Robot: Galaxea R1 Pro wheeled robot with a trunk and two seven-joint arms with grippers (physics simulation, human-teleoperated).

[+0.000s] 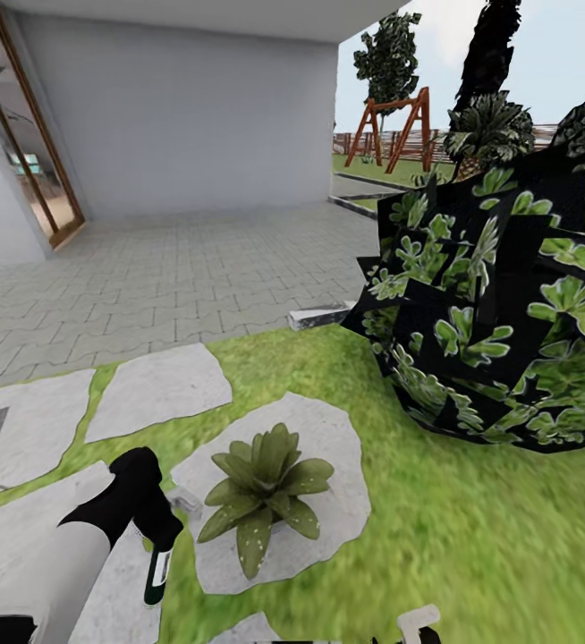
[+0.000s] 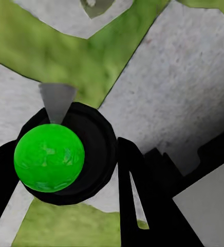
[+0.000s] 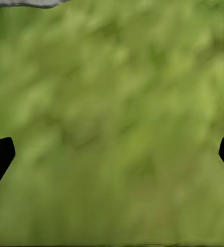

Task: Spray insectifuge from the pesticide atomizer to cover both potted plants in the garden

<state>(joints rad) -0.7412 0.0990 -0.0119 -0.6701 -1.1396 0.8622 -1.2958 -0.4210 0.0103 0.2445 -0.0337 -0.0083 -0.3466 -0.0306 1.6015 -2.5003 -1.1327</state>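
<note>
While my left gripper [image 1: 156, 572] clamps the atomizer [image 2: 49, 157], its bottle hanging downward, the potted plant [image 1: 266, 492] sits just to its right on a stone slab [image 1: 342, 447], so that arm is nearer; my right gripper [image 3: 112, 154], fingers spread empty, hangs over lawn [image 1: 471, 537].

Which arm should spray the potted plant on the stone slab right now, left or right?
Left. Its gripper holds the atomizer right beside the potted plant. The right gripper is open with nothing in it, over bare grass.
</note>
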